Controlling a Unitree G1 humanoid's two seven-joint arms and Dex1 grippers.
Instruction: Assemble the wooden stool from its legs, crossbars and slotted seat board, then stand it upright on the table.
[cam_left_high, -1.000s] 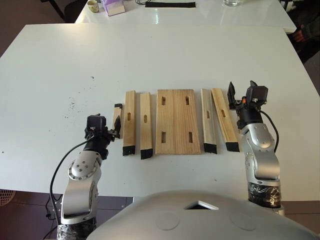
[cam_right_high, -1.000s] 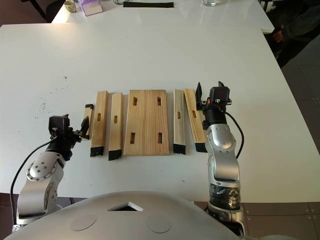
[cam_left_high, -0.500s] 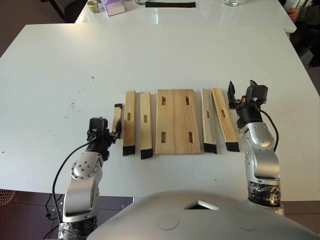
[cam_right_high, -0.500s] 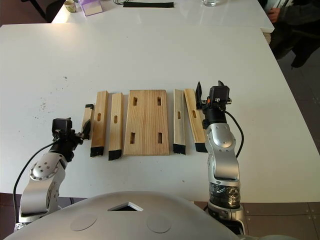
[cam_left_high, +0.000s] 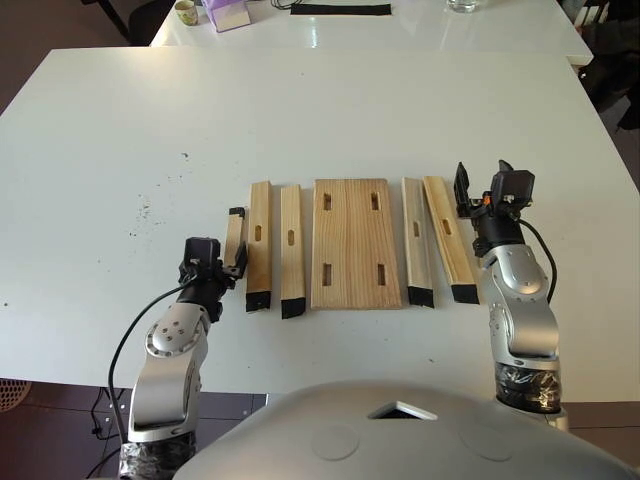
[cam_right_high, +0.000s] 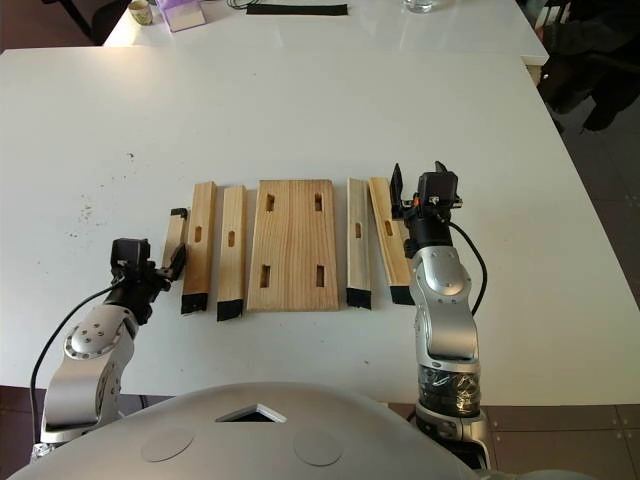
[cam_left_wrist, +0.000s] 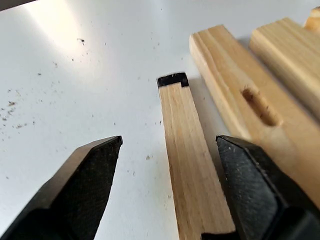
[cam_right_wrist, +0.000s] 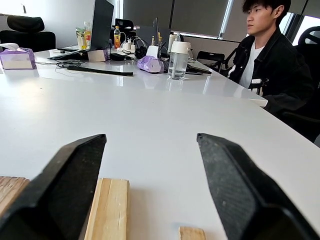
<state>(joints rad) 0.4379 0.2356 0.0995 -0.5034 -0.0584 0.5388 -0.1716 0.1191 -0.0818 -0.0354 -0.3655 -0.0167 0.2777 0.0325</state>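
Left end effector (cam_left_wrist: 169, 145) sat wide astride crossbar (cam_left_high: 235, 232); right end effector (cam_left_high: 483, 180) wide too. Crossbar looked light, rigid: pinch mid-length across sides.

We see bright, even light: glare sheens the far table (cam_left_high: 430, 25), while the seat board (cam_left_high: 350, 243) casts only thin, soft shadows.

Your left tool (cam_left_high: 233, 262) is held low, fingers spread wide, with the forearm slanting forward and inward from the elbow. Your right tool (cam_left_high: 482, 178) points straight ahead, fingers likewise apart, forearm running nearly straight forward.
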